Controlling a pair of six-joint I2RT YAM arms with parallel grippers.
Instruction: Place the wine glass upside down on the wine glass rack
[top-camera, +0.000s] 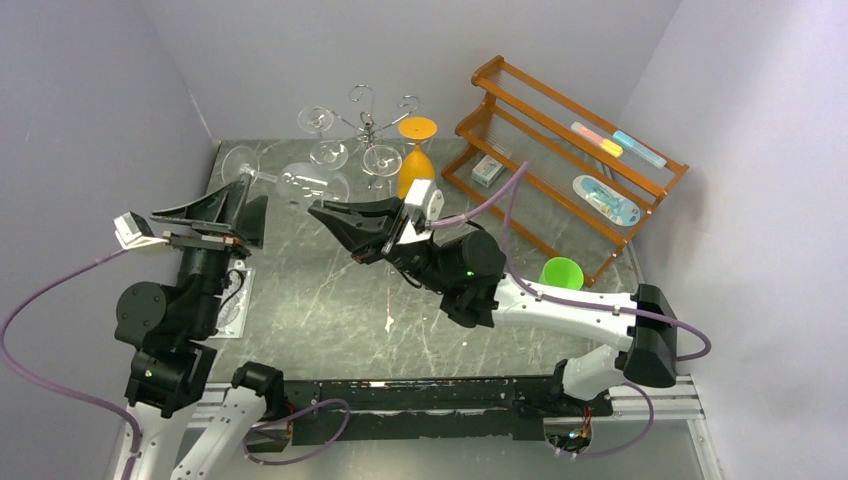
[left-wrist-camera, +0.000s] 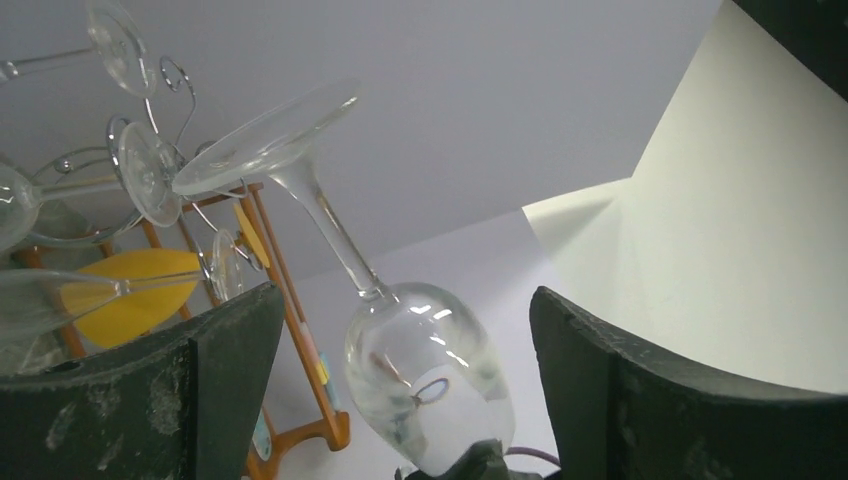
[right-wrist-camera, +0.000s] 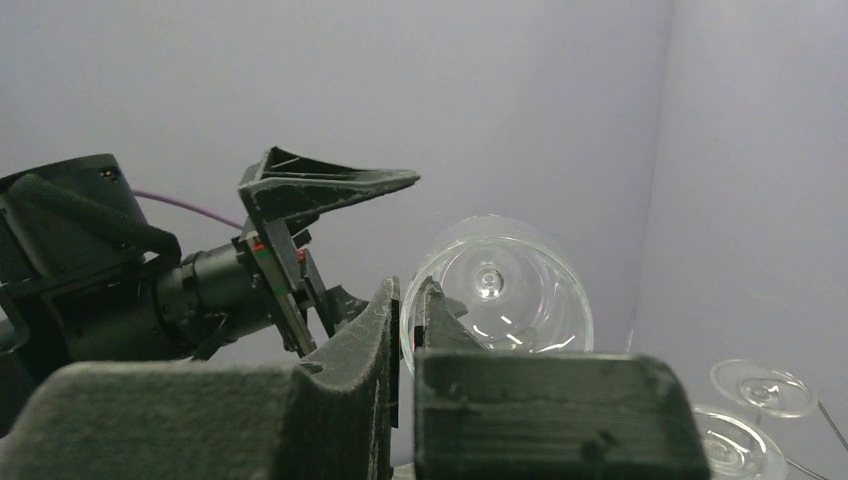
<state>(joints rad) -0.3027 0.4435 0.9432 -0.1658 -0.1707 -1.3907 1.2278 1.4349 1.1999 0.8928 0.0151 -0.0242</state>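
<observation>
A clear wine glass (top-camera: 300, 183) is held tilted in the air, its foot pointing to the far left. My right gripper (top-camera: 320, 212) is shut on the glass's rim; in the right wrist view (right-wrist-camera: 405, 292) its fingers pinch the rim edge, with the bowl (right-wrist-camera: 500, 290) just beyond. My left gripper (top-camera: 243, 205) is open. In the left wrist view (left-wrist-camera: 405, 300) its jaws stand wide on either side of the bowl (left-wrist-camera: 430, 385) without touching it. The chrome wine glass rack (top-camera: 368, 125) stands at the back with glasses hanging on it, and shows in the left wrist view (left-wrist-camera: 150, 130).
An orange glass (top-camera: 417, 150) stands right of the rack. An orange-brown wooden shelf (top-camera: 560, 150) holding small items fills the back right. A green cup (top-camera: 562, 272) sits by the right arm. Grey walls close in on the left, back and right.
</observation>
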